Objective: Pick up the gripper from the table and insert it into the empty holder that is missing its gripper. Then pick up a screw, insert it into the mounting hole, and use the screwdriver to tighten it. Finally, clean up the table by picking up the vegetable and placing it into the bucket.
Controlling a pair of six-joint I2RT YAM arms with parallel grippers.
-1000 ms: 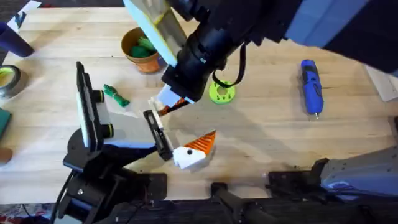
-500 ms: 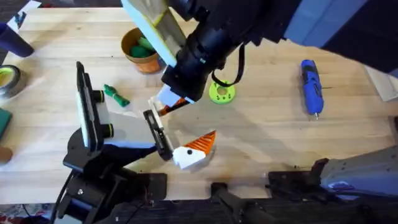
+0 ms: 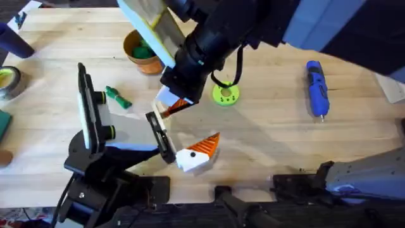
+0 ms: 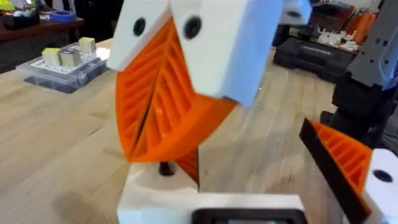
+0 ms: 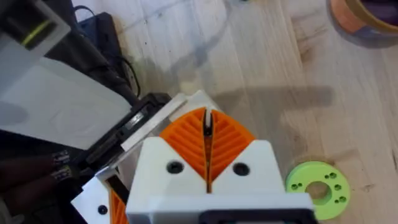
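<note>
Right gripper (image 5: 207,118): orange ribbed pads pressed together, only a thin dark seam between them, pointing down over the middle-left of the table (image 3: 266,145). It appears to pinch a small screw at its fingertips; the exact contact is hard to make out. The gripper already sits in the far end of the holder (image 3: 159,136), the slim black bar on the white wedge body of the black-based fixture. The left gripper's white-and-orange finger (image 3: 199,151) sits at the bar's near end, tip pointing away to the right. Left gripper: wide open. The lime-green disc with holes (image 3: 225,95) lies just right of the right gripper. The vegetable (image 3: 118,96) lies on the wood left of the holder, beside the fixture's upright black plate. The bucket (image 3: 140,57) stands behind it toward the far edge, with a lighter green piece inside. The screwdriver (image 3: 316,87) lies well apart on the right, tip toward the near edge. A tape roll (image 3: 7,81) sits at the left edge.
</note>
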